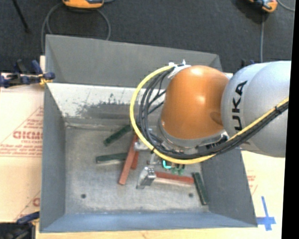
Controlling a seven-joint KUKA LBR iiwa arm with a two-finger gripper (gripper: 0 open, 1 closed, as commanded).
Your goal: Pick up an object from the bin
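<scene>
- Orange wrist cover [193, 104] w/ cables blocks mid-right of bin [54, 151]; arm reads "UKA".
- Gripper [147, 176] at left end of flat red stick [178, 180], front-centre; open or closed: can't tell.
- Nearby: slanted brown stick [128, 163], dark green stick [200, 188].

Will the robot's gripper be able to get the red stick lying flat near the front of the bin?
Probably yes. The gripper hangs right at the left end of the red stick, and nothing else in the bin lies on top of that stick.
</scene>
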